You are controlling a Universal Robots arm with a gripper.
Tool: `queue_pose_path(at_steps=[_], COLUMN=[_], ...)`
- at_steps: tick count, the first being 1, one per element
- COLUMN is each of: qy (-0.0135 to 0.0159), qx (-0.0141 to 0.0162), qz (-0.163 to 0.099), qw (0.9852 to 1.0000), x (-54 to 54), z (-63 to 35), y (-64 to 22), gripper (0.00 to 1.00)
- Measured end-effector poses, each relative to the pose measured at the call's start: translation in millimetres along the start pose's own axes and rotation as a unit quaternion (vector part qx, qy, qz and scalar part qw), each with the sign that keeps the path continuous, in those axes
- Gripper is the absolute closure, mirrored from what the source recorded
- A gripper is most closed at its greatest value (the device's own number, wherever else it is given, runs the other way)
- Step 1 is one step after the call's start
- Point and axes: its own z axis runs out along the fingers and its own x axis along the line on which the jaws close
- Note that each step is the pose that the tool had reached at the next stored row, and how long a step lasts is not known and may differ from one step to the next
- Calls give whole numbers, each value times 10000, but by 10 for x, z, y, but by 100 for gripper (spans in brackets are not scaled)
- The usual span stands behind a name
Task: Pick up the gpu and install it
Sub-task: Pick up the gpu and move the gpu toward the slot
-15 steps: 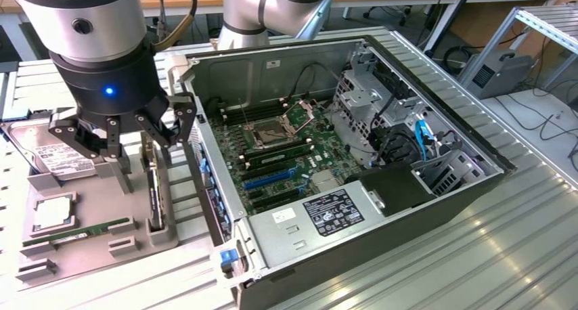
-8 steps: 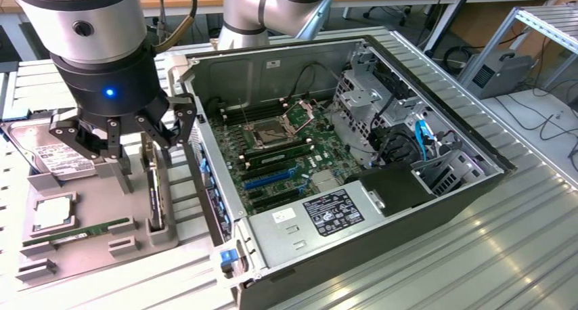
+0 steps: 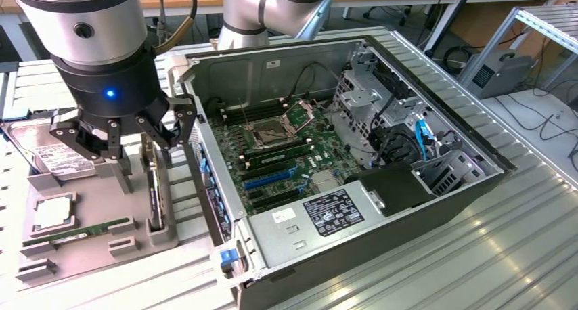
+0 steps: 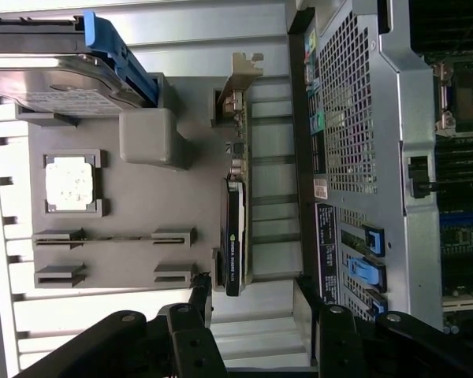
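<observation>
The black claw (image 3: 126, 146) hangs spread wide and empty above the gpu (image 3: 156, 188), a flat green card with black cooler and silver bracket, standing on edge in a grey moulded holder (image 3: 95, 202) just to the exterior view's left of the open black computer case (image 3: 380, 256)

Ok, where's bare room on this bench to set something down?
Free: ribbed aluminium tabletop at the exterior view's right, beside the open black computer case. Crowded: grey parts tray, with the open gripper above the green gpu card; the gap to the case is narrow.
</observation>
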Motion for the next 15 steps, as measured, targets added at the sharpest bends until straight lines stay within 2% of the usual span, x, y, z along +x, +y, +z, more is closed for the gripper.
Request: queue_pose_path(at_steps=[15], qy=[0], qx=[0], qz=[0], qw=[10000], x=[1], z=[30], y=[-1], gripper=[46])
